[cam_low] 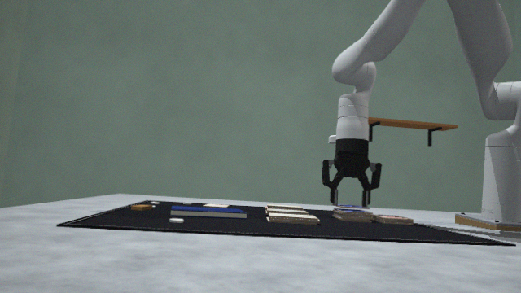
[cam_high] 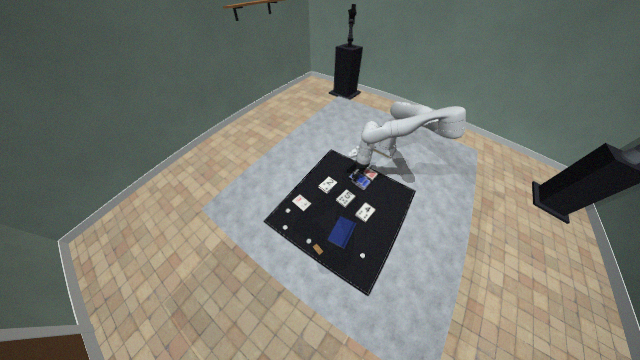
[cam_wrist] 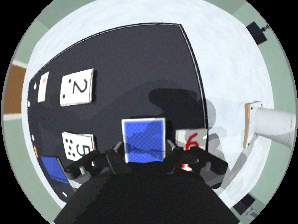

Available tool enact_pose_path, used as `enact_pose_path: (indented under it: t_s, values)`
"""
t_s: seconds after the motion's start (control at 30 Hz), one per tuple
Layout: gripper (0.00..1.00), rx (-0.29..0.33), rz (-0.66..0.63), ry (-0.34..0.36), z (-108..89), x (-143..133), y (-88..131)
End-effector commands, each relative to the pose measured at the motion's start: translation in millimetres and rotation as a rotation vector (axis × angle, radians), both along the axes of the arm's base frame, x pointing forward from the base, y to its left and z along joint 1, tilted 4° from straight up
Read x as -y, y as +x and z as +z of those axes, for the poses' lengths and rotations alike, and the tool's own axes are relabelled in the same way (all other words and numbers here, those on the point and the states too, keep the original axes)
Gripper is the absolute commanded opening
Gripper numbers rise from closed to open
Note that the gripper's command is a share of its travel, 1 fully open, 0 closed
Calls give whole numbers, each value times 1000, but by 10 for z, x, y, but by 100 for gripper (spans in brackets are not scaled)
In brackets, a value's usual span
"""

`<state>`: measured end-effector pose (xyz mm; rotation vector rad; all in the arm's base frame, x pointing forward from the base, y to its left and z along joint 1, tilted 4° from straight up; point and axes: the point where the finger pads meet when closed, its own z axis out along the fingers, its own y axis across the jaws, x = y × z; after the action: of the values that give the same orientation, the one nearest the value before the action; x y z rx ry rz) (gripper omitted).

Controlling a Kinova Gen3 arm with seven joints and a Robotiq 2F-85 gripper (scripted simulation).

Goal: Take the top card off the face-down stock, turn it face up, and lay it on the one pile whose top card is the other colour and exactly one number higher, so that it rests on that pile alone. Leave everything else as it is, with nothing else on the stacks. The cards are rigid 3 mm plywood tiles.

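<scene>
Gripping the top card (cam_high: 359,177) (cam_low: 352,206) (cam_wrist: 144,134) by its edges, your pincer (cam_high: 358,174) (cam_low: 350,203) (cam_wrist: 144,147) hovers just above the stock (cam_high: 363,184) (cam_low: 353,216); raise it straight and level, well clear of the red six (cam_high: 370,174) (cam_low: 392,220) (cam_wrist: 191,141), before turning.
</scene>
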<state>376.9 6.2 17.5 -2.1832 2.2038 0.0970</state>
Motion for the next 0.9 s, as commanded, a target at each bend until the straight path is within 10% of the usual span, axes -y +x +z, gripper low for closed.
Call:
enact_pose_path:
  t_s: [0.0,0.87]
  values:
    - [72,1,0,0,5,1,4]
    - [72,1,0,0,-49,-3,3]
